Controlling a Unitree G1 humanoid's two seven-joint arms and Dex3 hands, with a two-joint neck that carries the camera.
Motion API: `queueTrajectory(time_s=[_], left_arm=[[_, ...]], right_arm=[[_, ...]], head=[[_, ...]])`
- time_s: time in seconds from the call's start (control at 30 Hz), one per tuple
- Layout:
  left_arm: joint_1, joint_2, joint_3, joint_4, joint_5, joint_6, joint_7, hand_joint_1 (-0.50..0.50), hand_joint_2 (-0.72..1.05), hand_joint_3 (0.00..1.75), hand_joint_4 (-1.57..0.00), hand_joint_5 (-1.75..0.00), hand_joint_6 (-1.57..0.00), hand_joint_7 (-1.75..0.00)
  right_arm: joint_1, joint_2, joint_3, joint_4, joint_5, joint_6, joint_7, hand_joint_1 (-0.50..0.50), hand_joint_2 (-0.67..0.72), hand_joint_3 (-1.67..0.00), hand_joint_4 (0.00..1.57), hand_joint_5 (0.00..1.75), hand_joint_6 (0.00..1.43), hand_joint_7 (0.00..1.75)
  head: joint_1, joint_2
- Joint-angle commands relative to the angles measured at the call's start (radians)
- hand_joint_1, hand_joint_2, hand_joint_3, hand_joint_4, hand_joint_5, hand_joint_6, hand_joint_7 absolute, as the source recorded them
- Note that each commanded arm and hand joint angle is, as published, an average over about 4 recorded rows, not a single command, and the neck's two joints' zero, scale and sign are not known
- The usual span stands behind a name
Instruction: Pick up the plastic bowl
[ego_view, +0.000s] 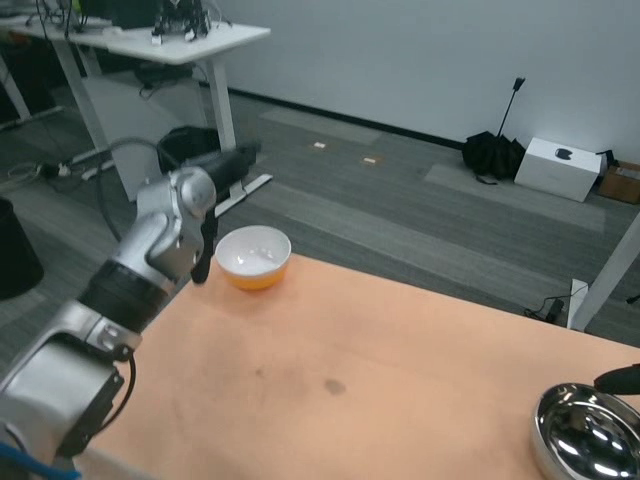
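The plastic bowl (253, 257), orange outside and white inside, stands upright near the table's far left edge. My left hand (218, 185) hovers just left of and slightly above it, with the forearm reaching up from the lower left. One black finger (204, 256) hangs down close beside the bowl's left rim; I cannot tell whether it touches. The other fingers point away over the floor, and the hand holds nothing. Of my right hand (621, 380), only a dark fingertip shows at the right edge, above the metal bowl.
A shiny metal bowl (588, 441) sits at the table's near right corner. The tan table top (380, 380) has a small dark spot (335, 386) in its middle. Beyond the table are white desks (190, 45), a black bin (185, 145) and a white box (560, 167) on the floor.
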Motion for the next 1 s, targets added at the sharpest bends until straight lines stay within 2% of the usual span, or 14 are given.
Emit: queueTrajectory(time_s=[0.03,0.27,0.6,0.83,1.0], left_arm=[[-0.032,0.019,-0.044,0.092,-0.002,-0.003,-0.013,-0.5,-0.72,0.09,0.0,0.0,0.0,0.0],[-0.121,0.027,-0.176,0.3,-0.001,-0.017,-0.018,-0.5,-0.72,0.09,0.0,0.0,0.0,0.0],[-0.276,0.029,-0.371,0.503,0.027,-0.031,-0.018,-0.5,-0.72,0.09,0.0,0.0,0.0,0.0],[-0.316,0.025,-0.404,0.556,0.04,-0.037,-0.017,-0.5,-0.72,0.09,0.0,0.0,0.0,0.0],[-0.322,0.003,-0.459,0.586,0.039,-0.065,-0.016,-0.5,-0.72,0.09,0.0,0.0,0.0,0.0]], right_arm=[[-0.006,-0.011,-0.004,0.003,0.006,-0.017,-0.003,-0.48,0.72,0.0,0.0,0.0,0.0,0.0],[0.004,-0.012,-0.001,-0.004,0.008,-0.017,-0.003,-0.46,0.72,0.0,0.0,0.0,0.0,0.0],[0.009,-0.019,0.03,-0.003,0.026,-0.019,-0.003,-0.46,0.72,0.0,0.0,0.0,0.0,0.0],[0.009,-0.021,0.045,-0.003,0.038,-0.02,-0.003,-0.46,0.72,0.0,0.0,0.0,0.0,0.0],[0.009,-0.024,0.058,0.001,0.05,-0.023,-0.003,-0.46,0.72,0.0,0.0,0.0,0.0,0.0]], head=[[-0.006,0.001],[-0.011,-0.002],[0.004,-0.012],[0.012,-0.015],[0.01,-0.018]])
